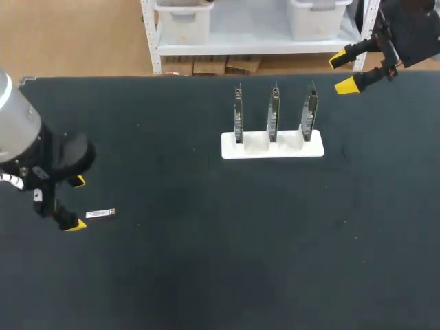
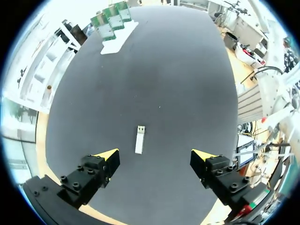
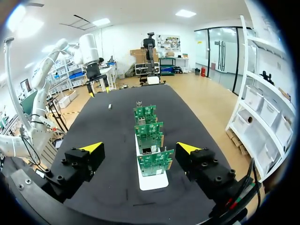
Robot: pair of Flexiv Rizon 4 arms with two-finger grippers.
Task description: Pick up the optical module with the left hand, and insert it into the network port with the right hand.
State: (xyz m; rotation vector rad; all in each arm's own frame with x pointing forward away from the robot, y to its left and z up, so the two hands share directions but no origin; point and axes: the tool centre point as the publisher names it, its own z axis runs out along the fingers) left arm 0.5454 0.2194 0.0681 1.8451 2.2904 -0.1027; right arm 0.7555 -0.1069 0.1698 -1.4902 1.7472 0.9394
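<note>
The optical module is a small silver bar lying flat on the dark table at the left. My left gripper hovers just left of it, open; in the left wrist view the module lies just ahead of the open left gripper, in line with the gap between its fingers. Three green network cards stand upright in a white holder at the back middle. My right gripper hangs open over the table's back right edge; in its wrist view the cards stand ahead of the right gripper, and the module lies far off.
The table is a dark mat. The white holder with its cards is the only standing obstacle, far from the left gripper. My left arm shows in the right wrist view at the table's far end.
</note>
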